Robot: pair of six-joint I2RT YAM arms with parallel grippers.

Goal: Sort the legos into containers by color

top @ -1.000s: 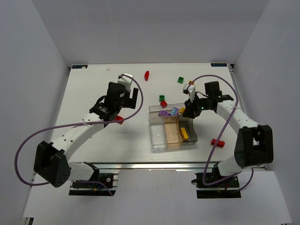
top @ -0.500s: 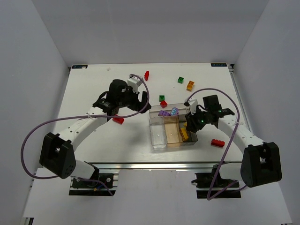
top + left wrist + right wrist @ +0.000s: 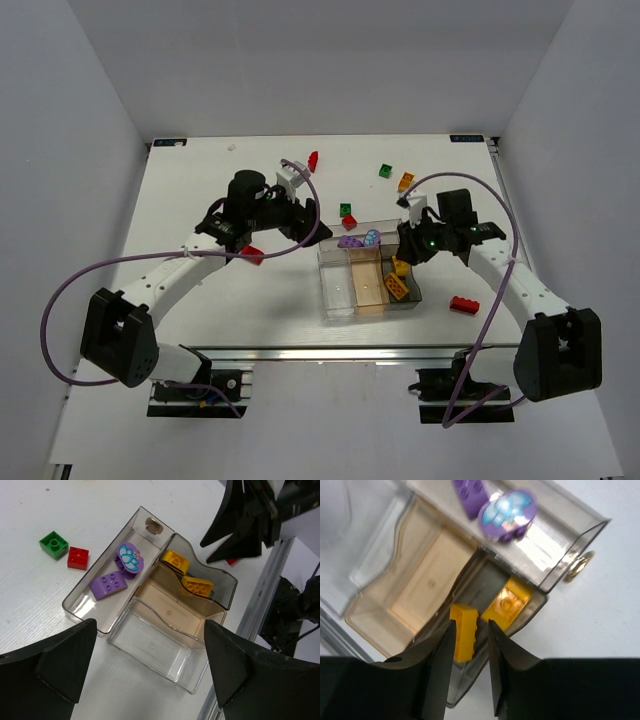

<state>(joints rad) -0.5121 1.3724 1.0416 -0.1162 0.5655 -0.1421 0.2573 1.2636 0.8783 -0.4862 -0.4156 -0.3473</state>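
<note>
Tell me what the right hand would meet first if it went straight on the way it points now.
Probably the yellow brick lying in the grey compartment: the right hand points down at a slant towards it, though depth is unclear.

- A flat white table top (image 3: 200,200), finely ribbed in the left wrist view, lies under everything.
- Plain pale grey wall panels (image 3: 60,150) stand along its left, far and right sides.
- A silver aluminium rail (image 3: 330,352) runs along the near edge.
- Small dark corner fittings sit at the far left (image 3: 165,143) and far right (image 3: 466,137) corners.
- A tiny white speck (image 3: 232,147) lies near the far left corner.
- A small round brass-coloured piece (image 3: 155,526) sits at one end of the clear plastic tray (image 3: 150,645).
</note>
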